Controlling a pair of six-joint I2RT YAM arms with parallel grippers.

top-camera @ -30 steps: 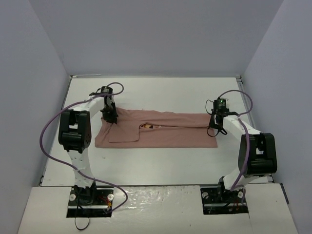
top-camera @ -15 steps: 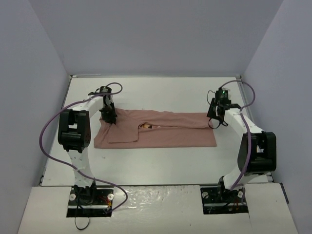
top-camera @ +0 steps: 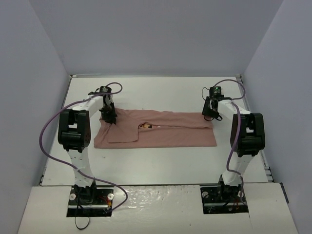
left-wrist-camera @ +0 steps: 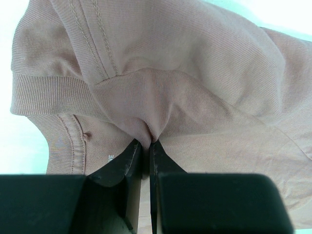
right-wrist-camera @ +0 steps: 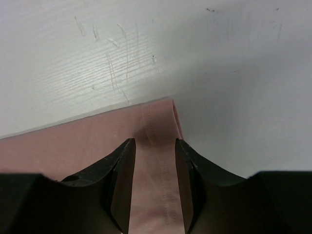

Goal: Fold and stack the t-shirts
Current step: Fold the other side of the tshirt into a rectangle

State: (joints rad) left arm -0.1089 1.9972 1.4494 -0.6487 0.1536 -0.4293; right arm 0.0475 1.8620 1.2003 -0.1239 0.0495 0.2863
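My left gripper (left-wrist-camera: 145, 146) is pinched tight on a bunch of pink cloth at the left end of the t-shirt (top-camera: 165, 129), which lies flat in a long folded band. At the t-shirt's far right corner, my right gripper (right-wrist-camera: 155, 146) stands part-open over the hem, holding nothing. I should lower squarely, straddle the hem, then close.

The top camera overlooks the whole table (top-camera: 146, 165) from high behind its near edge; each wrist camera looks closely down at one end of the same t-shirt (top-camera: 165, 131).
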